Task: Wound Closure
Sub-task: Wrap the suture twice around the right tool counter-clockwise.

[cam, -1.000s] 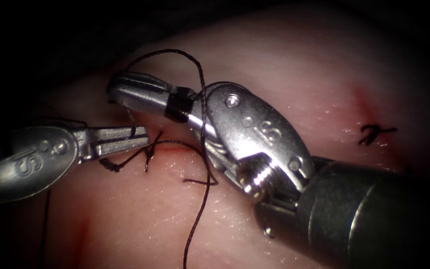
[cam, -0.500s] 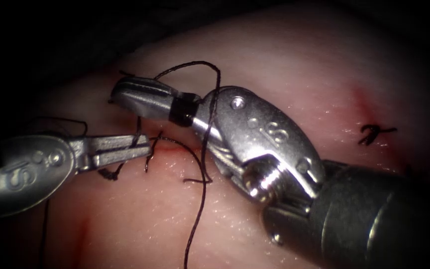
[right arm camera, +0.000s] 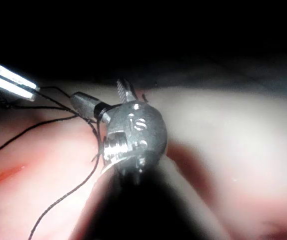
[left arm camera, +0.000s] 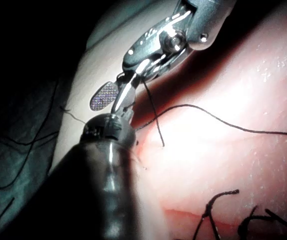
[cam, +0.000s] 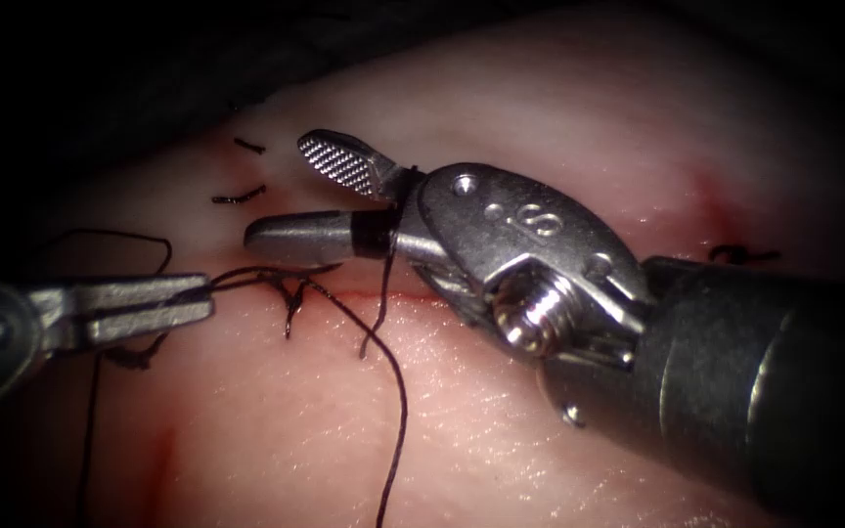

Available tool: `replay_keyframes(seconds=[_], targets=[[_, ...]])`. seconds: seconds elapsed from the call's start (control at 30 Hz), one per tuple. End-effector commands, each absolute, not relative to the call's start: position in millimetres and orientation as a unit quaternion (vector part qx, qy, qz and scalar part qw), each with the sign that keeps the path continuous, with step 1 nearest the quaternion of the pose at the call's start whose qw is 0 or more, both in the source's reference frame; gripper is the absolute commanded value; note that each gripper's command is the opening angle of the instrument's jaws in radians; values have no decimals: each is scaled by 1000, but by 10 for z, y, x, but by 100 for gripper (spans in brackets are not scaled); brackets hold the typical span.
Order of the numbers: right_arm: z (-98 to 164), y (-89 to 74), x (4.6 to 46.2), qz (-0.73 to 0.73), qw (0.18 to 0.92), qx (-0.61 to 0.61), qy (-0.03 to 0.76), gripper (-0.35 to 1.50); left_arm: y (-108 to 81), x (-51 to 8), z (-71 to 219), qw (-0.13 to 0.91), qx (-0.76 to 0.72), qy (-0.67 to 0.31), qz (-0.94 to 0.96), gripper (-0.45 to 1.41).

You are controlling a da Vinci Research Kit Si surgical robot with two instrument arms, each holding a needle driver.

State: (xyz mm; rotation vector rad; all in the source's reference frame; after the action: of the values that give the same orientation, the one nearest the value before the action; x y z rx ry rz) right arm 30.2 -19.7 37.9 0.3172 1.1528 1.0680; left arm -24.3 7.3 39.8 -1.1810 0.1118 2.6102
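Now the left tool (cam: 163, 298) clamps the thread (cam: 266, 277) slack at the cut (cam: 344, 293) (knot-side), while the right tool (cam: 320, 200) gapes empty.

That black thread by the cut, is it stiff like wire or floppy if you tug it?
Probably floppy: the thread trails over the tissue in loose curves rather than holding one shape. It likely straightens under pull, though the stretch running from the left tool, whose jaws are shut on it, hangs in a slack curve now. It seems very light; the right tool stands open, holding nothing.
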Motion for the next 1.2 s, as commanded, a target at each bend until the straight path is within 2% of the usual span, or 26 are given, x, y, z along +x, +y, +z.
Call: replay_keyframes(seconds=[0.03,0.1,0.17,0.2,0.27,0.4,0.47,0.5,0.53,0.6,0.63,0.7,0.8,1.03,1.2], targets=[[378,-190,315,467,701,157,515,125,87,-247,397,132,-410,45,901,-45],[376,-192,316,449,714,165,512,118,95,-245,392,125,-410,51,902,-45],[374,-194,316,405,737,181,510,84,107,-243,390,115,-406,56,905,-45],[374,-195,317,391,738,200,513,51,111,-243,390,111,-406,57,905,-45],[375,-197,317,363,741,228,517,24,122,-242,392,95,-405,61,907,-45],[382,-202,318,330,743,249,526,24,136,-238,397,83,-388,69,915,-45],[388,-208,319,310,742,258,535,12,144,-236,400,79,-380,71,919,-45],[390,-210,319,304,743,261,537,12,148,-235,402,73,-374,74,922,-45],[393,-214,320,293,741,265,543,-18,156,-236,406,67,-364,78,926,-45],[394,-215,320,284,740,270,547,-8,165,-241,413,57,-358,82,928,-45],[395,-214,319,280,735,270,554,-23,168,-243,417,49,-355,80,930,-45],[395,-213,319,277,725,270,569,-21,174,-251,429,32,-345,68,935,-45],[395,-208,317,282,678,263,626,-33,172,-270,471,2,-337,46,940,-45],[392,-202,316,300,604,236,700,-35,148,-273,521,-4,-352,8,936,-45],[394,-203,314,342,598,199,698,-35,125,-266,534,5,-364,-14,931,-45]])
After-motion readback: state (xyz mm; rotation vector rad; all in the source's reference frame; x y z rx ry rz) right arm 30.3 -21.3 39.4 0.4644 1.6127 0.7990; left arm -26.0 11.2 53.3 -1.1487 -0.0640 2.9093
